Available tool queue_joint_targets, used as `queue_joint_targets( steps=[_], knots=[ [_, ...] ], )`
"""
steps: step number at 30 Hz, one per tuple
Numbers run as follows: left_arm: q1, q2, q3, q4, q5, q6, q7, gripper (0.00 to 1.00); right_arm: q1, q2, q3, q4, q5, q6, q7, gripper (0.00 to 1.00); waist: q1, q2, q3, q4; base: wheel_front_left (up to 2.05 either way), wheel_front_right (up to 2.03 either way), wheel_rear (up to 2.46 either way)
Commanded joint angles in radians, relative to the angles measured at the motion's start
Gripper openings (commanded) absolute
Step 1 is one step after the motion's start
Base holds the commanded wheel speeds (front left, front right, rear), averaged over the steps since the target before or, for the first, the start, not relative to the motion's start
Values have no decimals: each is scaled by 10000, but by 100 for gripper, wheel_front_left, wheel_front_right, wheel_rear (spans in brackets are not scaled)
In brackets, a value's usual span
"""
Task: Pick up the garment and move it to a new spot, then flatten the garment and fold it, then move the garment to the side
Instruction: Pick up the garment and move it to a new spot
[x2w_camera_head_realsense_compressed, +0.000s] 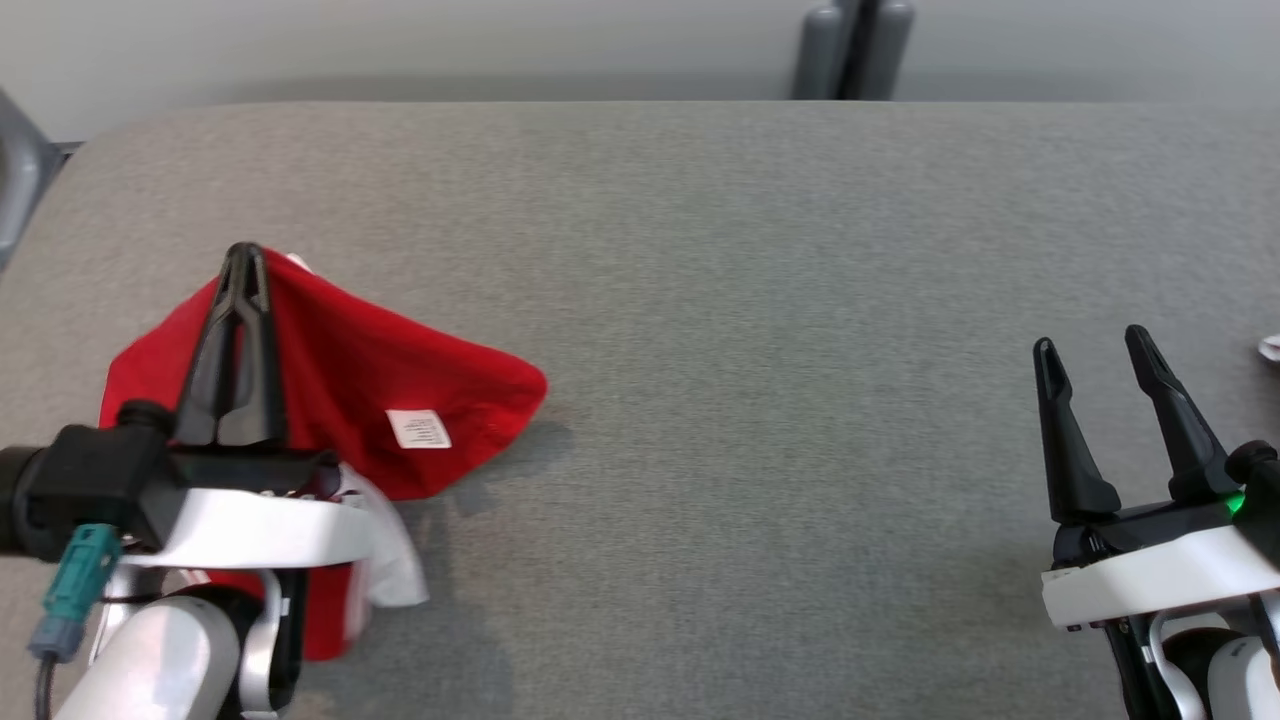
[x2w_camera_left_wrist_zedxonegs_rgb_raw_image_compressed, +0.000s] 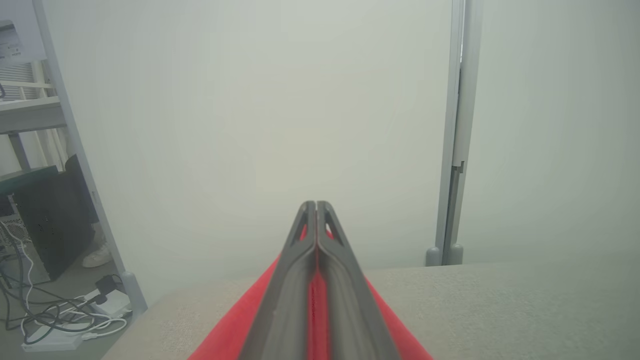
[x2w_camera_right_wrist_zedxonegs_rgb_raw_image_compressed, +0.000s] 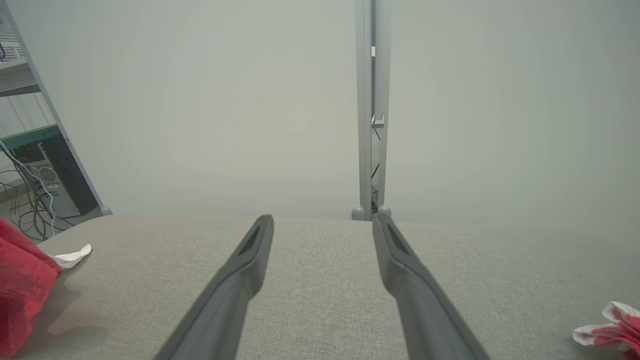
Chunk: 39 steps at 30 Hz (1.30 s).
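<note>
Much of red garment (x2w_camera_head_realsense_compressed: 400, 380) behind L gripper (x2w_camera_head_realsense_compressed: 245, 256).

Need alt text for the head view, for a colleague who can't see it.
The left gripper is shut on a red garment, tenting it up at the left of the grey table, a white label showing. The right gripper hangs open at the lower right, apart from the garment.
</note>
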Motion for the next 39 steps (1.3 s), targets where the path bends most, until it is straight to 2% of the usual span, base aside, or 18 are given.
queue_joint_targets(
  steps=[1, 6, 11, 12, 18, 24, 29, 30, 31, 32, 36, 39],
  knots=[
    [-281, 24, -122, -170, 131, -39, 77, 0, -86, -7, 32, 12, 75, -3, -106, 100, 0, 0, 66, -480, 0, 0, 0],
    [-1313, -242, -1087, -231, 448, -634, 587, 0, -314, -2, 193, 125, 360, -3, -349, 100, 0, 0, 545, -1891, 0, 0, 0],
    [-2372, -793, -2056, 603, 474, -1407, 854, 0, -444, 0, 262, 454, 704, -3, -694, 100, 0, 0, 1041, -3228, 0, 0, 0],
    [-2372, -793, -2056, 603, 474, -1407, 854, 0, -444, 0, 262, 454, 704, -3, -694, 100, 0, 0, 1041, -3228, 0, 0, 0],
    [-3358, -1564, -3007, 1973, 547, -2125, 1015, 0, -478, 5, 333, 1011, 1154, -3, -1167, 100, 0, 0, 1544, -4534, 0, 0, 0],
    [-3867, -2083, -3573, 3701, 366, -2760, 998, 0, -660, 8, 526, 1492, 1523, -3, -1586, 100, 0, 0, 2004, -5191, 0, 0, 0],
    [-4011, -2381, -3772, 4965, 198, -3106, 731, 0, -800, 1, 609, 1777, 1645, -3, -1842, 100, 0, 0, 2212, -5254, 0, 0, 0],
    [-4019, -2457, -3799, 5165, 154, -3178, 657, 3, -833, 1, 603, 1833, 1644, -3, -1868, 100, 0, 0, 2214, -5206, 0, 0, 0],
    [-4023, -2522, -3819, 5354, 103, -3238, 585, 45, -869, 1, 584, 1880, 1627, -3, -1869, 100, 0, 0, 2208, -5142, 0, 0, 0],
    [-4049, -2636, -3851, 5645, 40, -3358, 399, 100, -924, 1, 563, 1973, 1577, -3, -1896, 100, 0, 0, 2169, -4997, 0, 0, 0],
    [-3877, -2870, -3819, 5897, -189, -3483, -51, 100, -961, -3, 462, 2052, 1442, -3, -1880, 100, 0, 0, 1933, -4603, 0, 0, 0],
    [-3650, -2853, -3657, 5782, -297, -3352, -466, 100, -980, 0, 361, 2021, 1306, -3, -1793, 100, 0, 0, 1703, -4236, 0, 0, 0]
  ],
)
